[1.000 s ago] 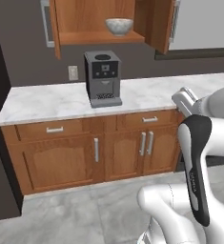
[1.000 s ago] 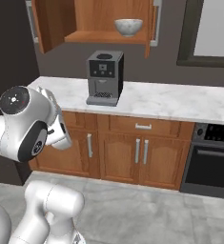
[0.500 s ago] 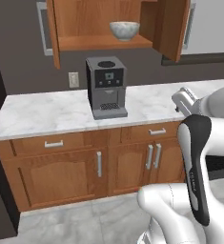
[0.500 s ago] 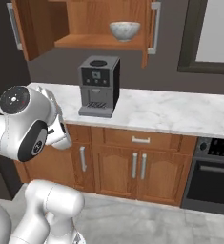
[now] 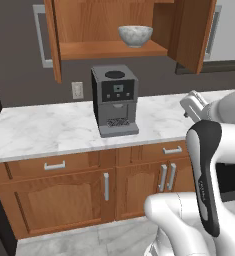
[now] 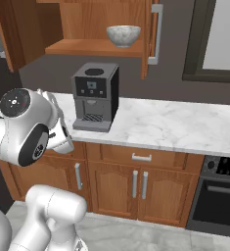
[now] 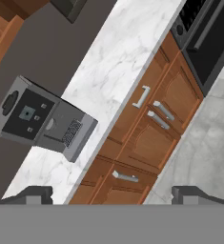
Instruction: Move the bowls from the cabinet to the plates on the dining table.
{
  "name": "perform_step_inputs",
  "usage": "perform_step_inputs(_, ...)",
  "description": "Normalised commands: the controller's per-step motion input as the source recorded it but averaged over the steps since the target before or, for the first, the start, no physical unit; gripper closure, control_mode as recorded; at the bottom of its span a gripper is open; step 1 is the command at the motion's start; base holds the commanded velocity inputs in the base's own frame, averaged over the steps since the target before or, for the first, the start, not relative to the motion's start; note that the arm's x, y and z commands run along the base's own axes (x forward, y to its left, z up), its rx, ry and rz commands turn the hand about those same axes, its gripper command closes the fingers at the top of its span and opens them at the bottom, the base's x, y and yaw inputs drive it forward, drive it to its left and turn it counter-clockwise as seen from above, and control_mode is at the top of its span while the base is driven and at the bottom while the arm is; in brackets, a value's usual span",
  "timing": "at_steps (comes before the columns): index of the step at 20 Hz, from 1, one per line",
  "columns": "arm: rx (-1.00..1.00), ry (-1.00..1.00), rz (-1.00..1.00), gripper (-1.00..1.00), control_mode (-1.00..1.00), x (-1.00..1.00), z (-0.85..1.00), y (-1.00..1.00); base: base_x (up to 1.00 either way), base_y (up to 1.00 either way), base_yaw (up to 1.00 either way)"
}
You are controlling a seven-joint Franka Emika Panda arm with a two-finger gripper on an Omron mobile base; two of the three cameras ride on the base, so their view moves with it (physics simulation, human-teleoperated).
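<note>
Nearest you, the end effector [image 7: 111,193] stands with its jaws spread wide and nothing between them; in the hand view the two dark fingertips [image 7: 33,194] sit far apart at the bottom edge, looking down on a rolled picture of the kitchen. In the left base view the hand sits at the right, level with the marble worktop [image 5: 49,131], well short of the cabinet above.

Below the worktop you see the low wooden doors [image 6: 136,188] and drawers with small grey handles, and to the right of them a dark oven [image 6: 215,201] — its corner also shows at the top right of the hand view.

On the worktop stands the grey coffee machine [image 5: 114,99], set back near the dark wall, with a pale outlet plate [image 5: 77,90] just to its left on the wall.

Farthest and highest is the cabinet [image 5: 101,25], both doors swung open, the tall grey bar handles showing on their outer faces. On its wooden shelf [image 6: 89,47] sits the grey-white marbled bowl [image 5: 135,35] — upright, toward the right side of the shelf, almost straight above the coffee machine. The end effector is well apart from it.
</note>
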Motion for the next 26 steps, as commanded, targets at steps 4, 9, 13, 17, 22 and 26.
perform_step_inputs(4,0.00,0.00,0.00,-1.00,1.00,0.00,0.00,0.00,0.52,-0.26,0.00)
perform_step_inputs(9,0.00,0.00,0.00,-1.00,1.00,0.00,0.00,0.00,0.52,-0.28,0.00)
perform_step_inputs(13,0.00,0.00,0.00,-1.00,1.00,0.00,0.00,0.00,0.52,-0.30,0.00)
perform_step_inputs(17,0.00,0.00,0.00,-1.00,1.00,0.00,0.00,0.00,0.49,-0.31,0.00)
perform_step_inputs(22,0.00,0.00,0.00,-1.00,1.00,0.00,0.00,0.00,0.48,-0.28,0.00)
perform_step_inputs(26,0.00,0.00,0.00,-1.00,1.00,0.00,0.00,0.00,0.49,-0.19,0.00)
